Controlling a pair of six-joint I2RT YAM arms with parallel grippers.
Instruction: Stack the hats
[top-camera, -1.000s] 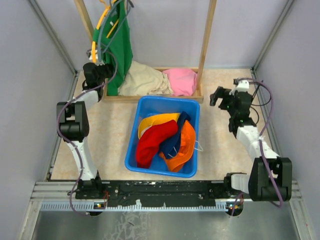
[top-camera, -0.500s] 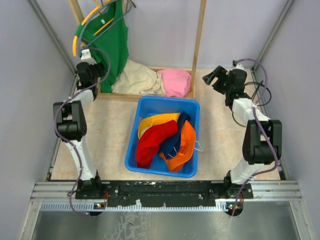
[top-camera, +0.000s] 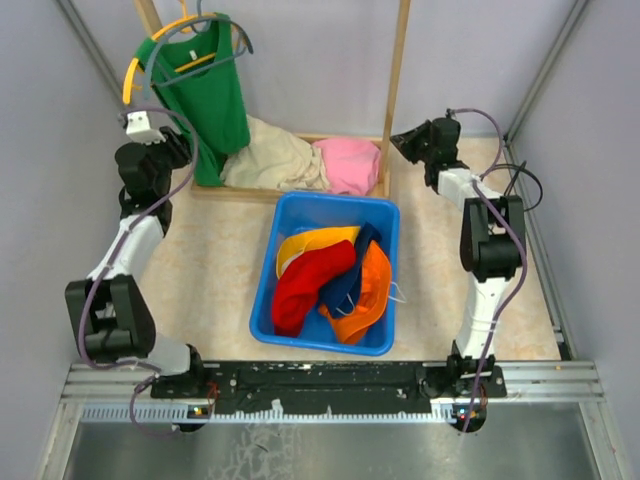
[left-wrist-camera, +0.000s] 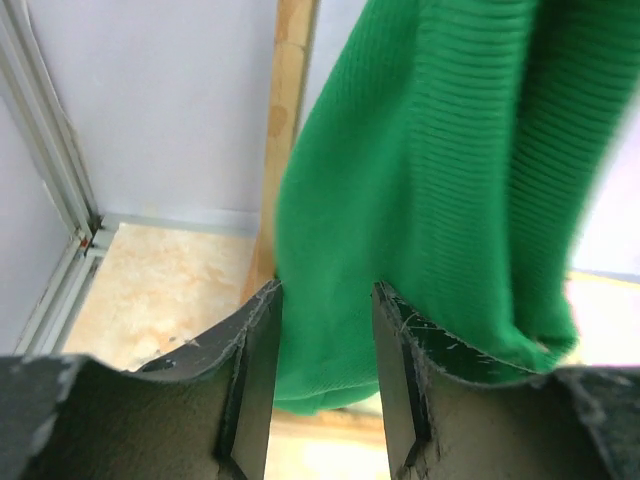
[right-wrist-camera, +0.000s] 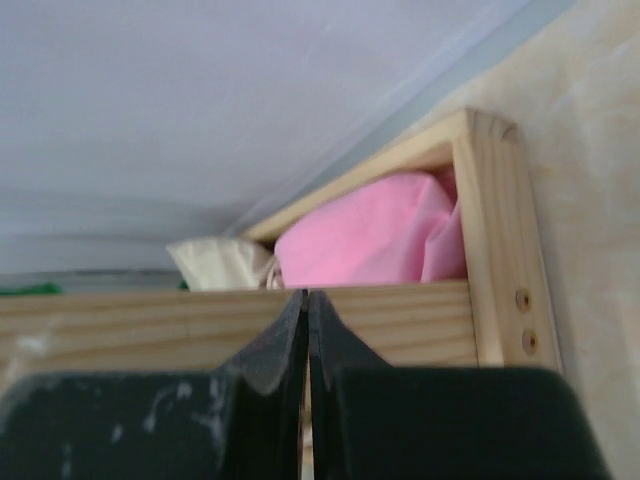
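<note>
The hats lie heaped in a blue bin (top-camera: 330, 200) at the table's middle: a red one (top-camera: 305, 285), a yellow-orange one (top-camera: 305, 243), a navy one (top-camera: 350, 270) and a bright orange one (top-camera: 370, 290). Both grippers are far from them, up at the back. My left gripper (top-camera: 172, 150) (left-wrist-camera: 325, 290) is open, and the hem of the green tank top (left-wrist-camera: 450, 150) hangs in the gap just past its fingertips. My right gripper (top-camera: 400, 140) (right-wrist-camera: 307, 295) is shut on nothing, its tips close to the wooden rail (right-wrist-camera: 400, 320) of the rack.
A wooden rack stands at the back, with an upright post (top-camera: 393, 90) beside my right gripper. The green tank top (top-camera: 205, 100) hangs from it on a hanger. Folded beige cloth (top-camera: 270, 160) and pink cloth (top-camera: 350, 165) lie in its base. Grey walls close in both sides.
My left arm swung out to the left and its jaws came apart; the green top shifted left. My right arm reached back to the rack post and its jaws closed.
</note>
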